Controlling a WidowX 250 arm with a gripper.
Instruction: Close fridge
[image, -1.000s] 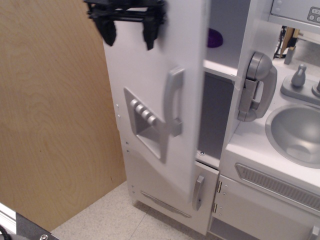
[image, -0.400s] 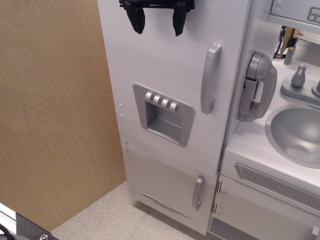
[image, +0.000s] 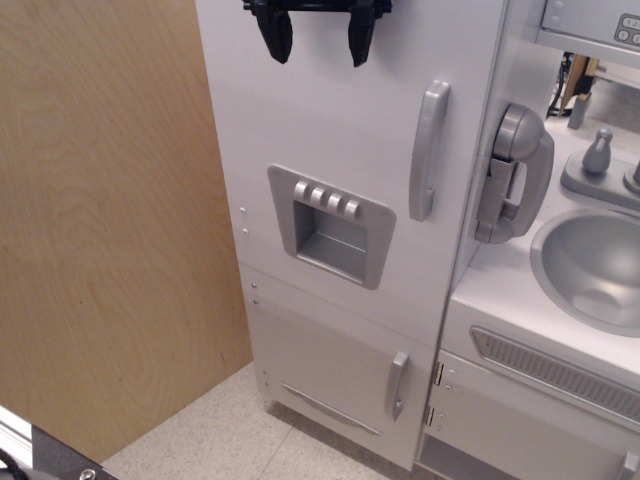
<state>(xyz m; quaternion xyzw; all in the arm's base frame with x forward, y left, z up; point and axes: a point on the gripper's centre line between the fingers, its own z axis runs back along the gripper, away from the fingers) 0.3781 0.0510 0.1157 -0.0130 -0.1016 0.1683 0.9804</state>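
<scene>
Fridge (image: 330, 130) door sits flush; judged light, rigid, smooth plastic on hinges. Best purchase: grey handle (image: 428, 150), or push flat panel. Gripper (image: 318, 38) spread, holding nothing

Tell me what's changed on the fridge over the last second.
The fridge door swung shut: a second ago it stood ajar with the shelves showing, now it lies flush and hides them. The hand moved right along the door's top, fingers apart, holding nothing. The lower door, phone and sink stayed put.
</scene>
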